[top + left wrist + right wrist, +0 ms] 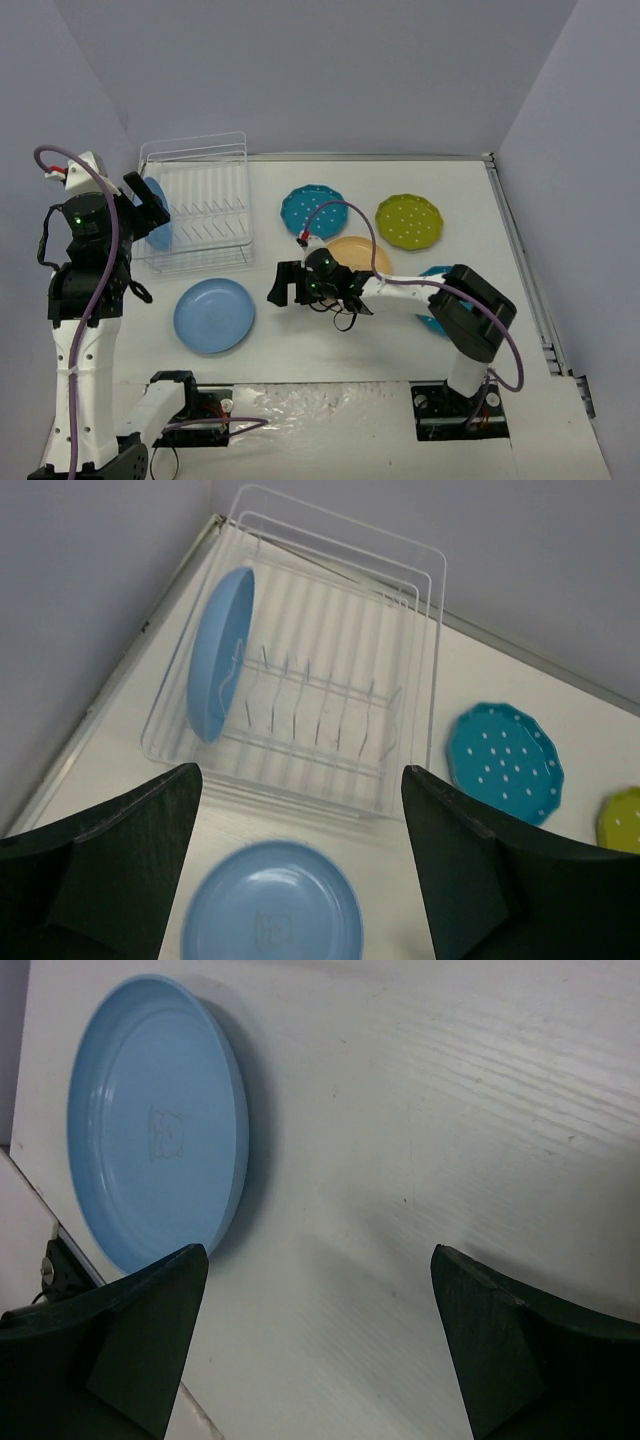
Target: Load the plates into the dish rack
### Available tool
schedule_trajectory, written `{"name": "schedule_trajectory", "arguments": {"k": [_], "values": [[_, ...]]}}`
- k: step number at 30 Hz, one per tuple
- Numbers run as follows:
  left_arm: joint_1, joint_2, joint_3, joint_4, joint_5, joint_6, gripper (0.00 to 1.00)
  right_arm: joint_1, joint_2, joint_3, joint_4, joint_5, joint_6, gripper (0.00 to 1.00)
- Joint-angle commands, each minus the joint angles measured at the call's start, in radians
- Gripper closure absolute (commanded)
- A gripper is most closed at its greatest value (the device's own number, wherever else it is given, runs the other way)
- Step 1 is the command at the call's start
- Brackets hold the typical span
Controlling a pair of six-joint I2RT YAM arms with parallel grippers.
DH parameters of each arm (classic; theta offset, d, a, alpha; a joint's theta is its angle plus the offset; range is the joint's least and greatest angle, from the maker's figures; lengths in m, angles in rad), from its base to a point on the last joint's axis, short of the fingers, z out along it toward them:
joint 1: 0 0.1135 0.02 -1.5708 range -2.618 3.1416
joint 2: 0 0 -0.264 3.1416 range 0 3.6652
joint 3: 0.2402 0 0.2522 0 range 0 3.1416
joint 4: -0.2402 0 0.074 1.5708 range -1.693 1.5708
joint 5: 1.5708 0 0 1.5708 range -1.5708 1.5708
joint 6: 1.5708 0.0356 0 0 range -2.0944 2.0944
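left hand agape | light blue plate upright at rack left end

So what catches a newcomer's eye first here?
One light blue plate stands on edge at the left end of the dish rack, the open left gripper close by. A second light blue plate lies flat in front of the rack, with the open right gripper pointed at it. A teal dotted plate, a lime green plate and an orange-yellow plate lie flat to the right.

Six plates and one dish rack.
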Motion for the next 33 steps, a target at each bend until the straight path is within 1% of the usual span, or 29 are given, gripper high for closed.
{"name": "schedule_trajectory", "arguments": {"k": [1,7,10,15,20,22,24,27,30,33], "values": [[-0.004,-0.038,-0.009,-0.051,0.1,-0.027,0.23,0.047,0.105,0.112,0.132,0.016,0.041,0.11],[-0.004,-0.08,-0.059,-0.05,0.154,-0.041,0.23,0.094,0.224,0.225,0.119,0.023,0.054,0.11],[-0.004,-0.084,-0.074,-0.047,0.175,-0.044,0.23,0.106,0.255,0.261,0.112,0.025,0.06,0.13],[-0.006,-0.091,-0.076,-0.053,0.188,-0.044,0.23,0.119,0.289,0.313,0.053,0.059,0.054,0.17],[-0.006,-0.097,-0.077,-0.049,0.203,-0.053,0.23,0.146,0.326,0.357,0.017,0.081,0.055,0.26],[-0.004,-0.097,-0.075,-0.053,0.203,-0.053,0.23,0.156,0.34,0.375,-0.007,0.097,0.052,0.31],[-0.004,-0.101,-0.073,-0.055,0.204,-0.052,0.23,0.162,0.352,0.386,-0.012,0.11,0.051,0.34],[-0.005,-0.103,-0.072,-0.059,0.207,-0.052,0.23,0.164,0.364,0.402,-0.026,0.12,0.054,0.43],[-0.004,-0.107,-0.07,-0.064,0.207,-0.051,0.23,0.165,0.373,0.413,-0.042,0.131,0.054,0.48],[-0.004,-0.109,-0.07,-0.065,0.206,-0.05,0.23,0.167,0.377,0.417,-0.06,0.145,0.051,0.58]]}}
